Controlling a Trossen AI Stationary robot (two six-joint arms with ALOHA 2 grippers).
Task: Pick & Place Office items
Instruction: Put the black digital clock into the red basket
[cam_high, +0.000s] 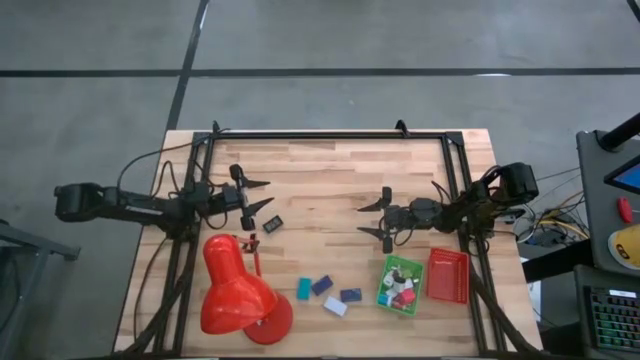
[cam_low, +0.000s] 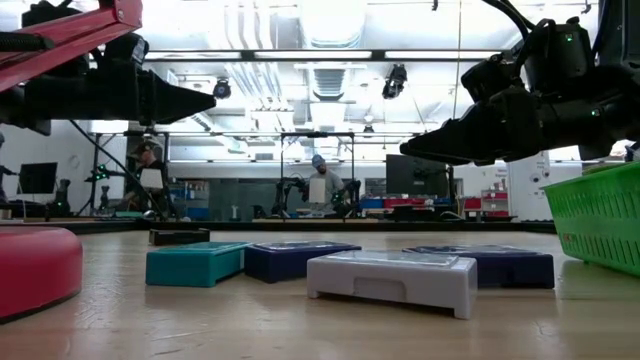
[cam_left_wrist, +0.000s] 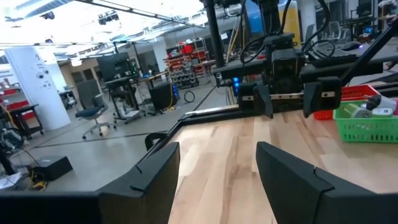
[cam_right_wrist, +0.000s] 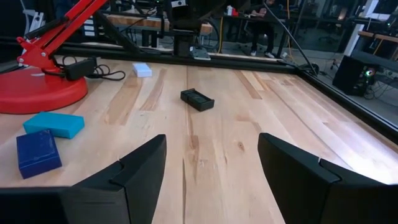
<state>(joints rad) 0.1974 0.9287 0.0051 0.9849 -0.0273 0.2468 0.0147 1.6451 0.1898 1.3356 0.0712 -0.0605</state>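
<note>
Both grippers hover open above the wooden table, facing each other, with nothing between their fingers. My left gripper (cam_high: 260, 197) is at the left centre; a small black block (cam_high: 273, 225) lies flat on the wood just near-side of it. My right gripper (cam_high: 374, 218) is at the right centre, above the bare wood just beyond the green tray (cam_high: 388, 292). A teal block (cam_high: 304, 288), two dark blue blocks (cam_high: 321, 285) (cam_high: 350, 296) and a white block (cam_high: 335, 307) lie flat near the front edge. The right wrist view shows the black block (cam_right_wrist: 197, 99) ahead.
A big red desk lamp (cam_high: 238, 292) stands at the front left, its base (cam_low: 30, 270) close to the teal block (cam_low: 195, 263). The green tray holds several small pieces; a red tray (cam_high: 447, 275) lies to its right. Bare wood spans the table's far half.
</note>
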